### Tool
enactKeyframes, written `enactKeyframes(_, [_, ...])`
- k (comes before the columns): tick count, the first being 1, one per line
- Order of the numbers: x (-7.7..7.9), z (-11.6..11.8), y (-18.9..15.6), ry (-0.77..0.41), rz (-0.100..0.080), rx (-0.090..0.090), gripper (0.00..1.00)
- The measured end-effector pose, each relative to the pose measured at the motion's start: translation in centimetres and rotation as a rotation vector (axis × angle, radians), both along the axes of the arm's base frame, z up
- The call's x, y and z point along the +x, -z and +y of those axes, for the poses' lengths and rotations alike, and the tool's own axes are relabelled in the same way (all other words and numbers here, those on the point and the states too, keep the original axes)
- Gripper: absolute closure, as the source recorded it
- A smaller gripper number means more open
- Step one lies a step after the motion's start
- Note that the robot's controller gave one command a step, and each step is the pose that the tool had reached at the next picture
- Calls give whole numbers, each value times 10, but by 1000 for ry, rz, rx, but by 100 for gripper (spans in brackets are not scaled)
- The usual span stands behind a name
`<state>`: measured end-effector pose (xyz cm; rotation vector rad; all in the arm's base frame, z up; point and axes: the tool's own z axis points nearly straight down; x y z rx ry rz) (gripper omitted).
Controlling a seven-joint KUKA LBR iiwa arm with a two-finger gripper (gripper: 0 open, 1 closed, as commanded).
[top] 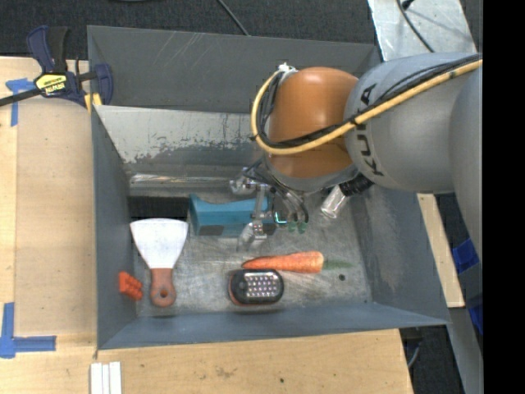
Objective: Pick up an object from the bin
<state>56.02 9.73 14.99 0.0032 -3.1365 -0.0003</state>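
Note:
My gripper (264,210) hangs low in the middle of the bin, under the arm's orange cover. It is at the right end of a teal rectangular block (217,213), which lies against the back of the bin floor. Just in front of the gripper lies an orange carrot (285,262) with a thin green stem pointing right. A black oval brush head with an orange rim (256,287) sits in front of the carrot. The block's right end shows between the gripper's tips.
A white spatula with a brown handle (161,254) lies at the left of the floor, with a small orange piece (130,285) beside it. A clear bar (184,180) lies along the foot of the back wall. The arm covers the bin's right rear part.

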Motion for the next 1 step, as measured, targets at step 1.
enactKeyframes(1, [2,0,-4,2,-8,1,0])
